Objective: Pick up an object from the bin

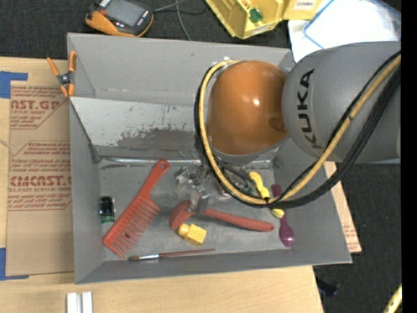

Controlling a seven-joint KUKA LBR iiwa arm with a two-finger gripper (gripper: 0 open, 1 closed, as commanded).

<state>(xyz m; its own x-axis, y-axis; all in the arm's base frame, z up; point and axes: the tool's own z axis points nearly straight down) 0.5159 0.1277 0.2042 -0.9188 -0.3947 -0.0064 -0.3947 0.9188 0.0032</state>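
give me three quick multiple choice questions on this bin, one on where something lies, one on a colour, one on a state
1. Where does the orange-red comb lie?
A) on the floor of the bin, in its left part
B) hung over the top rim
C) on the cardboard outside

2. What colour is the small block beside the red-handled tool?
A) blue
B) yellow
C) white

3. How is the thin red stick by the near wall?
A) standing upright
B) leaning on the comb
C) lying flat, apart from the gripper

Answers:
1 A, the comb lies on the grey floor, left of the gripper.
2 B, the block is plainly yellow against the grey.
3 C, the stick lies flat along the floor below the block, with nothing touching it.
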